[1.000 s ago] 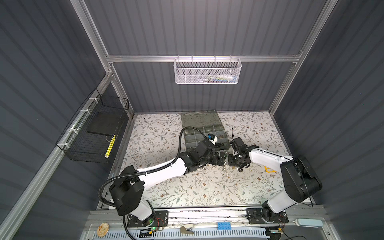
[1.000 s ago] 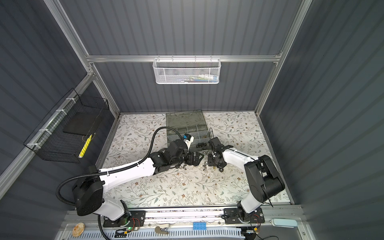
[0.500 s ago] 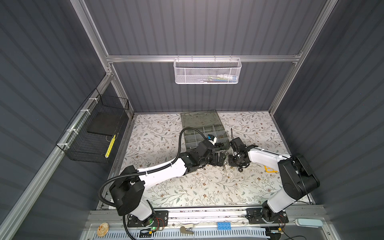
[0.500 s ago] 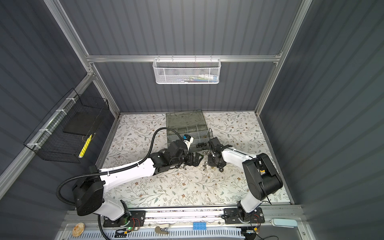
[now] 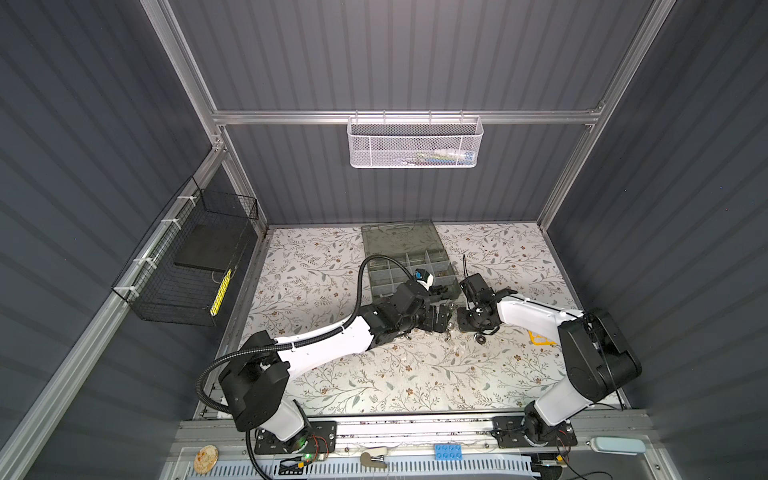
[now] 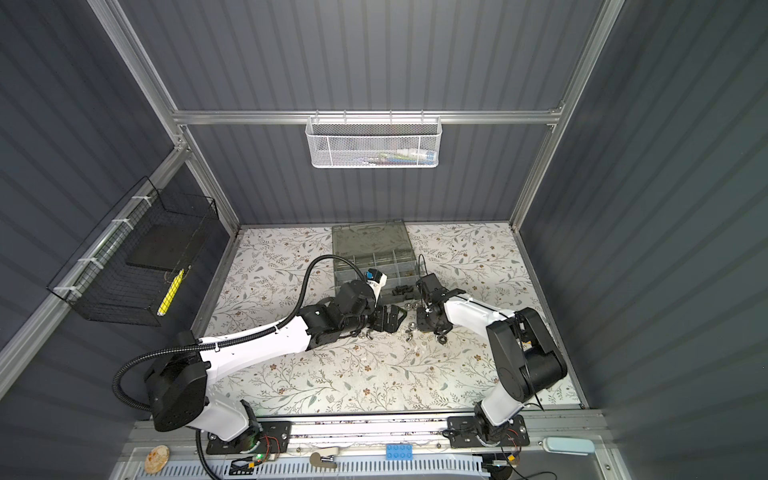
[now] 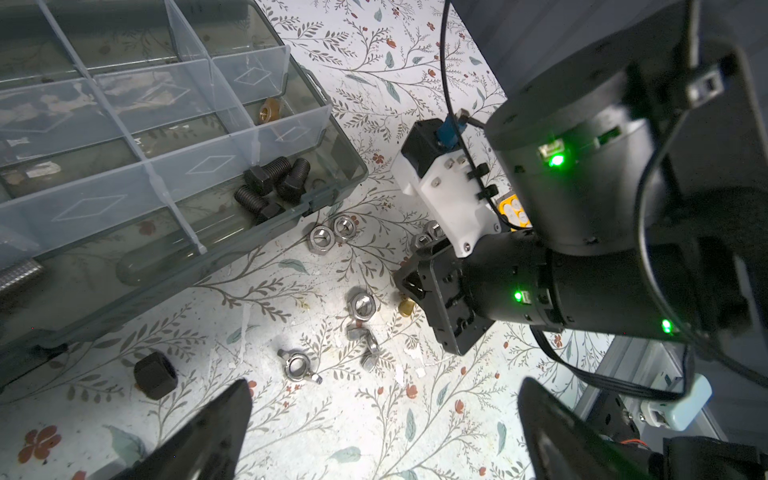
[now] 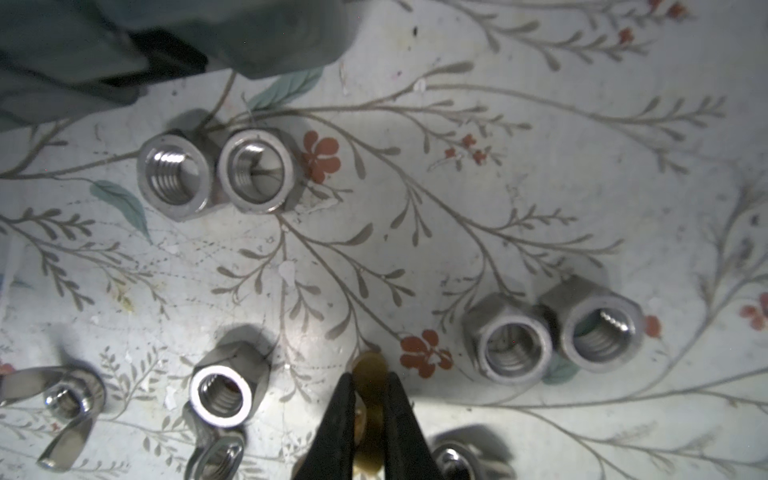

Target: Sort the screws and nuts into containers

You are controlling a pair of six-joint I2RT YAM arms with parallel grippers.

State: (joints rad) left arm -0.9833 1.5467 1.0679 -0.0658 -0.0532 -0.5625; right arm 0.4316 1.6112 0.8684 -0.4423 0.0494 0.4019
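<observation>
My right gripper [image 8: 370,380] is shut on a small brass nut [image 8: 369,368] that rests on the floral table; in the left wrist view the same brass nut [image 7: 406,307] shows at that gripper's tip. Around it lie silver hex nuts [image 8: 216,170] and a wing nut [image 8: 62,411]. My left gripper [image 7: 384,390] stands open and holds nothing, well above the table beside a wing nut [image 7: 297,365] and a black hex nut [image 7: 155,375]. The organiser case [image 5: 409,266] lies open behind both grippers; one compartment holds black bolts [image 7: 272,183], another a brass nut [image 7: 269,110].
A white mesh basket [image 5: 415,143] hangs on the back rail and a black wire basket [image 5: 187,266] on the left wall. A yellow piece [image 5: 540,338] lies by the right arm. The two grippers [image 6: 392,318] [image 6: 422,322] are close together in front of the case.
My right gripper has closed its fingers onto the brass nut. Both arms have stayed almost in place, and the left gripper has stayed wide open.
</observation>
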